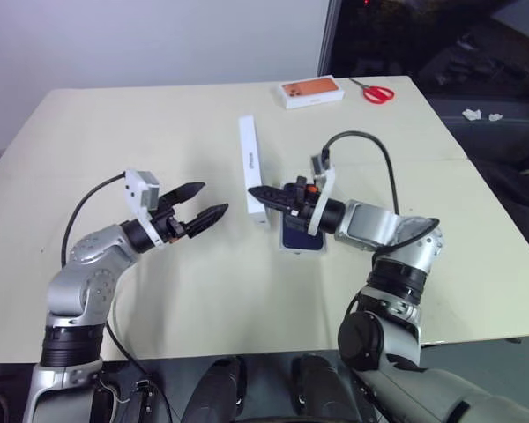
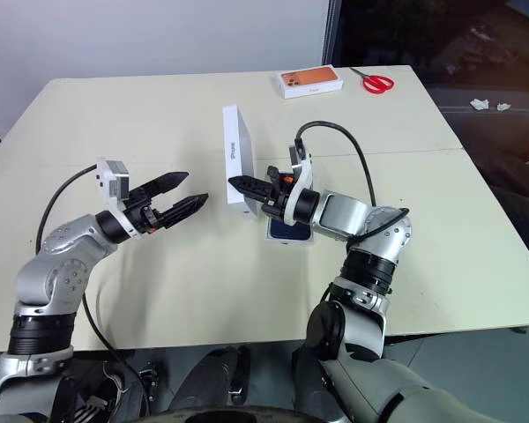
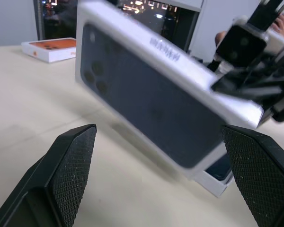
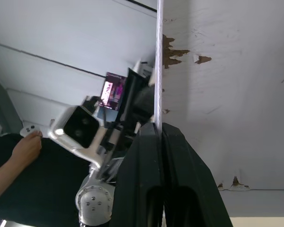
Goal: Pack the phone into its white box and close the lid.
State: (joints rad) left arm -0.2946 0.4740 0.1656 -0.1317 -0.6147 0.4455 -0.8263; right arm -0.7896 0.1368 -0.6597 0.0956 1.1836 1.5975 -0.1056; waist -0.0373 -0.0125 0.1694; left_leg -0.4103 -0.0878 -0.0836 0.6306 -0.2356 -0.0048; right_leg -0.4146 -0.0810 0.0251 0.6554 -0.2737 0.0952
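The lid (image 1: 251, 163) is held tilted in the air over the table's middle, white inside, with a dark phone picture on its outer face (image 3: 146, 94). My right gripper (image 1: 252, 191) is shut on the lid's thin near wall; its fingers (image 4: 156, 156) pinch the white edge. Under the right wrist lies the dark blue phone (image 1: 300, 236), inside the white box (image 1: 288, 250). The wrist hides much of both. My left gripper (image 1: 213, 199) hovers open just left of the lid, pointing at its pictured face and holding nothing.
A white box with an orange picture (image 1: 311, 92) and red scissors (image 1: 374, 91) lie at the table's far edge. A person's hand (image 4: 26, 144) shows behind the robot in the right wrist view. A seam (image 1: 423, 161) crosses the table on the right.
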